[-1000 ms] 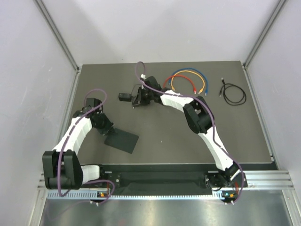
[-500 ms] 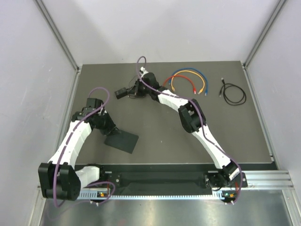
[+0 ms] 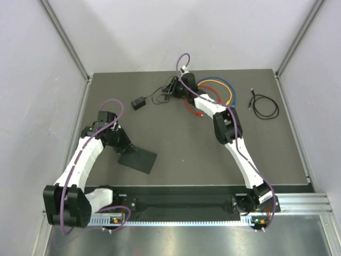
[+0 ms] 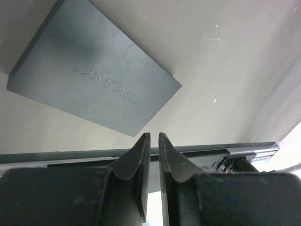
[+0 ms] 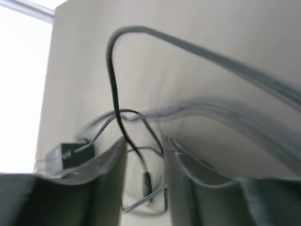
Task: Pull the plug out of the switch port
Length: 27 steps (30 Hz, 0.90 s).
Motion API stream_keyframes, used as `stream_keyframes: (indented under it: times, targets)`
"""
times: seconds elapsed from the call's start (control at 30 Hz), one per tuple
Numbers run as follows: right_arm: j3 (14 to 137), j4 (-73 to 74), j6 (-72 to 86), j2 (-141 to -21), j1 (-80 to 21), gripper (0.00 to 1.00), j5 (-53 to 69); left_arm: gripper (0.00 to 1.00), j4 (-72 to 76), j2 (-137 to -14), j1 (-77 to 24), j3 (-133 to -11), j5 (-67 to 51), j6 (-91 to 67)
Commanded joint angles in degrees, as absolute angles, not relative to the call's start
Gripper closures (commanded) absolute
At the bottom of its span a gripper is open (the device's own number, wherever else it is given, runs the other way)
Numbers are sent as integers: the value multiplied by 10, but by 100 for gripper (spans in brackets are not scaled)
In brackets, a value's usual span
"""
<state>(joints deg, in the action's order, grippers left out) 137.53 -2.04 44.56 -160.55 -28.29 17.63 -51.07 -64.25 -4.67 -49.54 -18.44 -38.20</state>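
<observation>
I have the left hand [image 4: 151, 136] clenched on nothing. Its two fingers stand almost together with only a thin slit between them, hovering just beside the near corner of the switch [image 4: 94, 92]. The switch lies flat on the bench [image 3: 181, 152] on the left side, logo face up, close to the front edge.

My right arm is stretched well out toward the far side of the bench. The right hand [image 5: 144, 141] is released, its fingers standing apart with a clear gap. A thin black cord [image 5: 113, 84] runs up through that gap, close to one finger; I cannot tell whether it touches. The small barrel plug [image 5: 146, 180] on the cord's end shows low between the fingers, well apart from the switch.

The black power adapter [image 3: 139, 102] sits on the bench to the left of that hand. A loop of coloured cables [image 3: 229, 95] lies just to its right.
</observation>
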Motion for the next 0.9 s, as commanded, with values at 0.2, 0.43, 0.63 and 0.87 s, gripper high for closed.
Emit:
stream_keyframes:
  times: [0.2,0.43,0.63,0.87]
  targets:
    - [1269,141,360,-1432,-283,42,266,70,-484,-670,-49,-541,-167,-395]
    - [1238,298,304,-1316,-283,20,272,63,-488,-636,-49,-519,-181,-408]
    - [1183,420,256,-1221,-285,11,233,65,-546,-608,-49,-512,-154,-440]
    - [1187,554,164,-1200,-287,9,230,75,-574,-568,-49,-491,-165,-520]
